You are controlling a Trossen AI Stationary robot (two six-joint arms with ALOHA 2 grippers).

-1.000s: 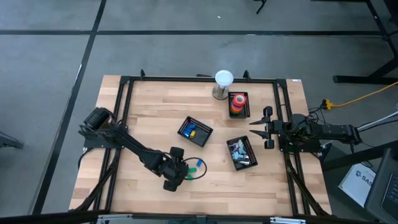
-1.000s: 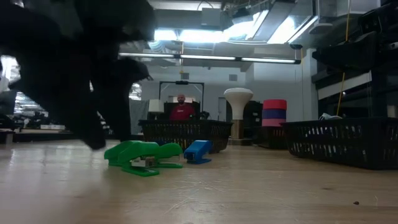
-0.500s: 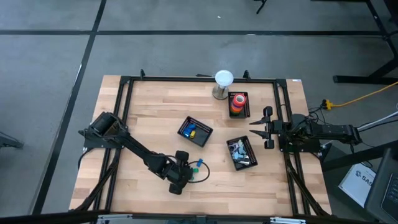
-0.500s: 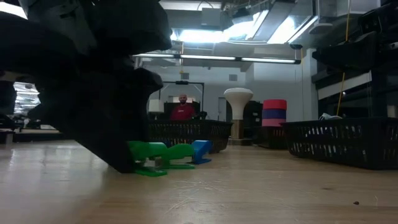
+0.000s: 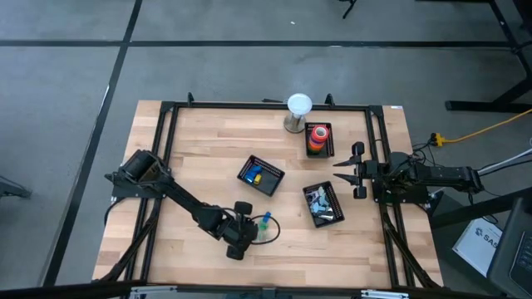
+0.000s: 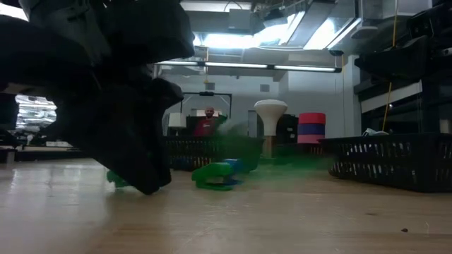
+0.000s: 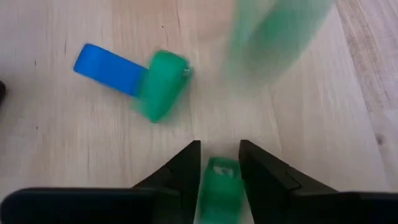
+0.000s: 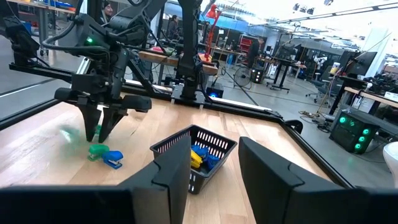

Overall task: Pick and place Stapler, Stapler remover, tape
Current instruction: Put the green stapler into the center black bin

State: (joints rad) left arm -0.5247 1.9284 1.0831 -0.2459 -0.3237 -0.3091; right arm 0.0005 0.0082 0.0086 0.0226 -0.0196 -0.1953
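My left gripper stands low over the table's near middle, slanting down, shut on a small green stapler. Just beyond its fingertips lies a blue piece joined to a green one. Another green piece shows only as a blur. In the low view a green piece lies on the wood beside the dark gripper. The tape, stacked coloured rolls, sits in a black basket at the far right. My right gripper waits open at the right edge. My left gripper has the green stapler's near end pinched between its two fingers. The fingers come slanting down from the table's left. The rest of the piece runs back between the fingers and is hidden by the gripper; whether it is off the wood does not show.
A black basket with blue and yellow items stands mid-table, and another with grey metal pieces sits to its right. A white-topped post stands at the far edge. Black frame rails run along the table's sides. Bare wood lies left of the left gripper.
My left gripper has sunk toward the green and blue pieces, moved a little toward the table's right, and narrowed its fingers onto a green piece. The other green pieces have been knocked loose: one is blurred in motion, and one has slid away from the gripper toward the blue one.
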